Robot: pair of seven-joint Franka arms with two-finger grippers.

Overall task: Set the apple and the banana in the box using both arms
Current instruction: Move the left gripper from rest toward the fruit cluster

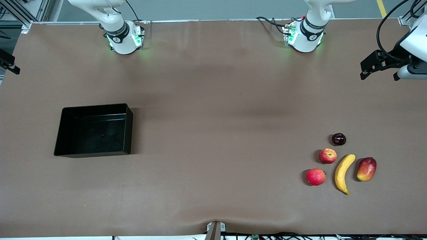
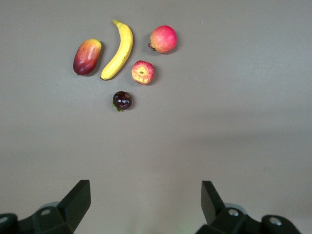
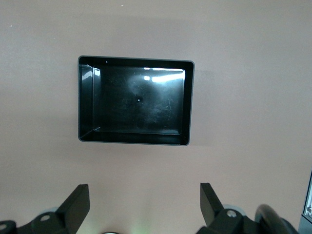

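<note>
Nothing placed yet: the glossy black plastic box point(image 1: 94, 130) is empty.
Small red-yellow apple point(image 1: 328, 155) and long curved yellow banana point(image 1: 344, 172) lie together on the counter, well apart from the box; left gripper point(image 2: 145, 204) and right gripper point(image 3: 144, 204) both hang spread, holding nothing.

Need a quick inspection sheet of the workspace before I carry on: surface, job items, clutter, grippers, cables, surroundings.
Surface: brown table cover.
Job's things: apple and banana lie on the table at the left arm's end, close together, not touching. Box at the right arm's end, nothing in it.
Clutter: pink-red fruit, mango and dark round fruit around them.
Grippers: left gripper open, high above the table with the fruit ahead of it; right gripper open, with the box ahead.
Cables: black cables by the left arm's base.
Surroundings: metal framing at the table's corner.
</note>
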